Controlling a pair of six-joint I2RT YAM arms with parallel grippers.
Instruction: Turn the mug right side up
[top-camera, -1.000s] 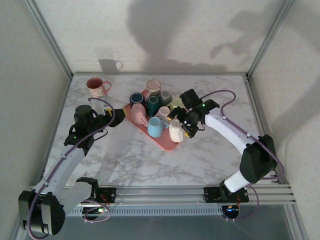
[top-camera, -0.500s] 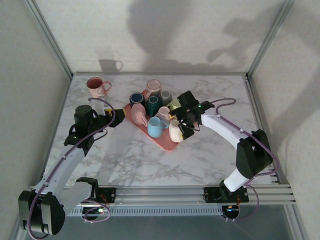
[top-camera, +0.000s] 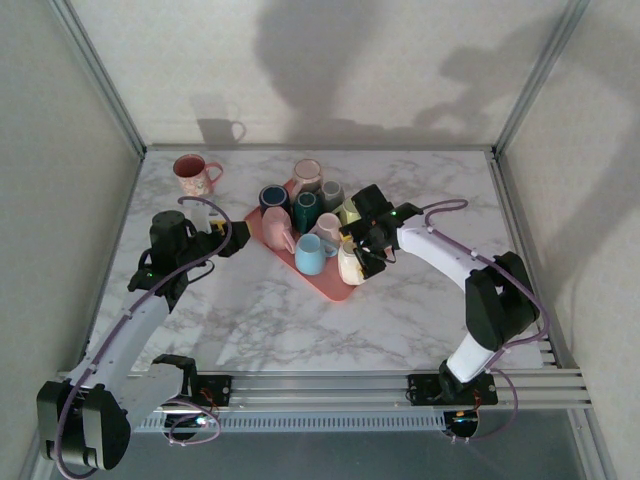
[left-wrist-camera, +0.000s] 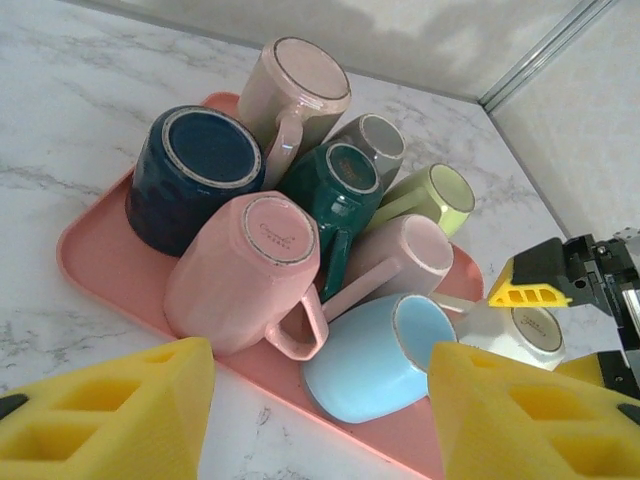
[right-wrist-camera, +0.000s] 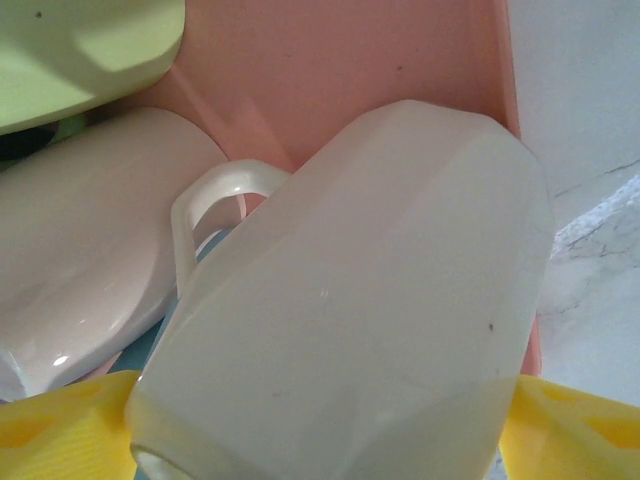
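A cream-white mug (right-wrist-camera: 370, 300) lies tipped over at the near right corner of the pink tray (right-wrist-camera: 380, 60), its handle toward the pale pink mug beside it. In the top view this mug (top-camera: 349, 267) sits under my right gripper (top-camera: 358, 255). My right gripper (right-wrist-camera: 320, 445) straddles its body, one yellow pad on each side, jaws still wide. From the left wrist view the mug's base (left-wrist-camera: 528, 330) faces the camera. My left gripper (left-wrist-camera: 320, 425) hangs open and empty left of the tray (top-camera: 330, 287), over bare marble.
Several other mugs lie piled on the tray: navy (left-wrist-camera: 195, 175), pink (left-wrist-camera: 250, 275), light blue (left-wrist-camera: 375, 365), dark green (left-wrist-camera: 335, 190), lime (left-wrist-camera: 425, 200). A pink patterned mug (top-camera: 192, 173) stands upright at the far left. Metal frame posts border the table.
My right gripper has moved left and down onto the cream-white mug, and its jaws have begun to narrow around it. The left arm has stayed still.
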